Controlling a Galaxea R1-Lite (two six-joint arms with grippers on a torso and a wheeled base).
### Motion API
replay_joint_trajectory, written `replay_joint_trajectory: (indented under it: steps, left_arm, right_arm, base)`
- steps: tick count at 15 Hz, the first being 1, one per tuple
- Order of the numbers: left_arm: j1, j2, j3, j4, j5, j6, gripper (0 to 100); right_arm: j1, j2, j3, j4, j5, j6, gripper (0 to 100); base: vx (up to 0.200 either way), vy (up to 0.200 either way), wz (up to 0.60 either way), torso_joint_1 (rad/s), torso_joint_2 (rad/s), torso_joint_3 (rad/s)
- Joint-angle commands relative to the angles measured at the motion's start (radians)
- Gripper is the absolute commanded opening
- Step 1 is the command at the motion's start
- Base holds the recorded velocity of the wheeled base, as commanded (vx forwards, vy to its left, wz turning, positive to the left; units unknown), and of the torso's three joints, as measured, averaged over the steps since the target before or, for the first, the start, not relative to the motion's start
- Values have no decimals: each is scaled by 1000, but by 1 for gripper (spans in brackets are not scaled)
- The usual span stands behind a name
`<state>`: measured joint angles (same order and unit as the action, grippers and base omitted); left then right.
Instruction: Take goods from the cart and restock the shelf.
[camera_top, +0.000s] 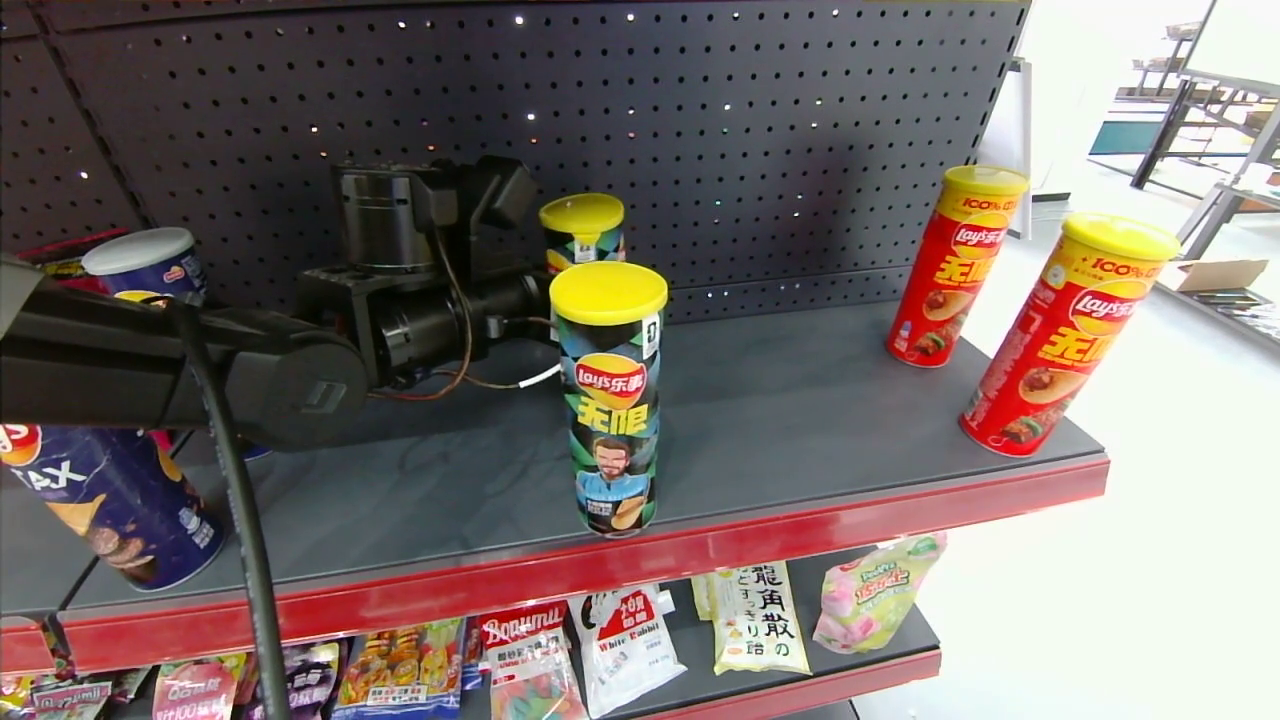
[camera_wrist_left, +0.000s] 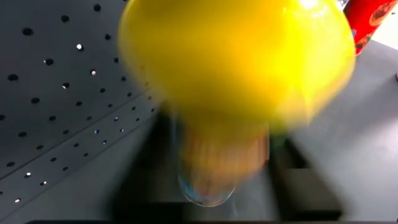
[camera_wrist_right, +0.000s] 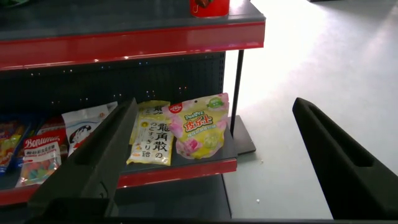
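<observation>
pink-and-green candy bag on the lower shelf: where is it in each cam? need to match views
Head view: the pink-and-green candy bag leans at the lower shelf's right end, right of the yellow bag.
Left wrist view: not in it.
Right wrist view: the pink-and-green candy bag is at the lower shelf's end, beside the yellow bag.
Shared landmark: the upper shelf's red front lip, above the bag in the head and right wrist views.

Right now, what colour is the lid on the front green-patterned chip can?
Yellow lid; head view shows it best.
</observation>
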<state>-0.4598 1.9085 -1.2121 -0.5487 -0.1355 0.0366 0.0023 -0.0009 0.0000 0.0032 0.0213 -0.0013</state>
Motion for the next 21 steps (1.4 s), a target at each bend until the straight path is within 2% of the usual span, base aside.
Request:
replay_joint_trajectory:
  steps: [1,5,7,9,12,15,16,18,19,20,21]
  left_arm:
    - [-2,-2,0,1,1,-1,100]
    - [1,-17,5,35,2,-3,100]
    - [20,-55,56,35,4,-1,100]
    - [39,-105,135,35,4,0,100]
    - [69,-209,264,33,2,22,100]
    - [92,-439,493,39,-3,23,100]
    - [96,-565,591,70,-4,23,100]
    - [138,-764,669,211,-10,25,100]
    - [207,-1019,694,454,-18,23,100]
    - [222,-1108,718,524,-16,19,100]
    - [225,-1300,780,602,-19,16,100]
  right_arm:
    - [1,1,0,0,0,0,100]
    - [1,1,0,0,0,0,100]
    - [1,1,0,0,0,0,100]
    - [1,1,0,0,0,0,100]
    - [1,1,0,0,0,0,100]
    - [1,1,0,0,0,0,100]
    - [1,1,0,0,0,0,100]
    - [1,1,0,0,0,0,100]
    - [1,1,0,0,0,0,100]
    - [1,1,0,0,0,0,100]
    - [1,1,0,0,0,0,100]
  base:
    - [0,0,0,0,0,0]
    - [0,0,0,0,0,0]
    - [0,0,0,0,0,0]
    - [0,0,0,0,0,0]
    - [0,0,0,0,0,0]
    - [0,0,0,0,0,0]
    - [0,0,0,0,0,0]
    - [0,0,0,0,0,0]
    - [0,0,0,0,0,0]
    - [0,0,0,0,0,0]
    - [0,0,0,0,0,0]
